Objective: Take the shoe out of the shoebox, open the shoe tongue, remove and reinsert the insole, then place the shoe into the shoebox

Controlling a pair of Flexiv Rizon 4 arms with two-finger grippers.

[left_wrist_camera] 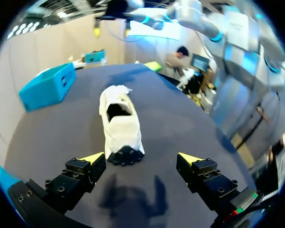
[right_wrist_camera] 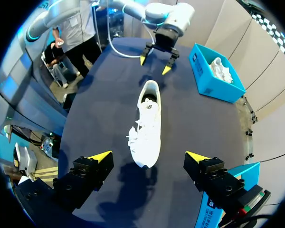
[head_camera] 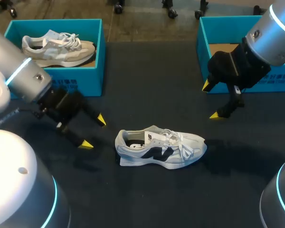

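A white sneaker with a dark side logo stands upright on the black table, heel toward my left arm. My left gripper hangs open just left of the heel; in its own view the shoe's heel sits ahead of its open gripper. Up and to the right of the toe, my right gripper is open in front of the right teal shoebox. From the right wrist the sneaker lies ahead of that gripper, toe nearest.
A second teal box at the back left holds another pale shoe; it also shows as the box in the right wrist view. The right shoebox appears beyond the sneaker in the left wrist view.
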